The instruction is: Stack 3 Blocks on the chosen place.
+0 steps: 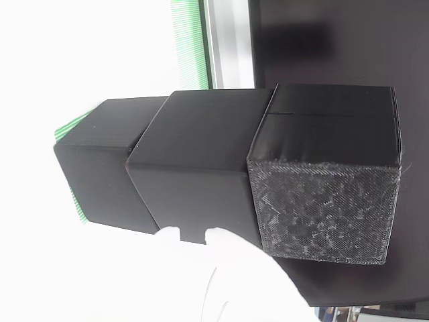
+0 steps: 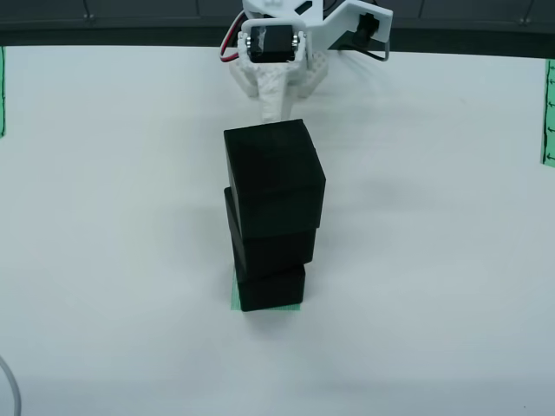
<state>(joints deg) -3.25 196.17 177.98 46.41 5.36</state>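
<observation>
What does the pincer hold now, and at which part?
It cannot be told: the white pincer is by the top matte black plastic cube, contact unclear.

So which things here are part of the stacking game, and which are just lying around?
Part of the job:
- top block
- middle block
- bottom block
- green striped patch under the stack
- claw

Just lying about:
- green strips at the table edges
- table

Three matte black cubes stand in one column on the white surface. In the view from above, the bottom block (image 2: 270, 288) sits on the green-striped square (image 2: 234, 295), which peeks out at its left edge. The middle block (image 2: 271, 244) rests on it, and the top block (image 2: 274, 173) — slightly twisted and overhanging — crowns the stack. The gripper-mounted view shows the top block's rough woven face.
</observation>
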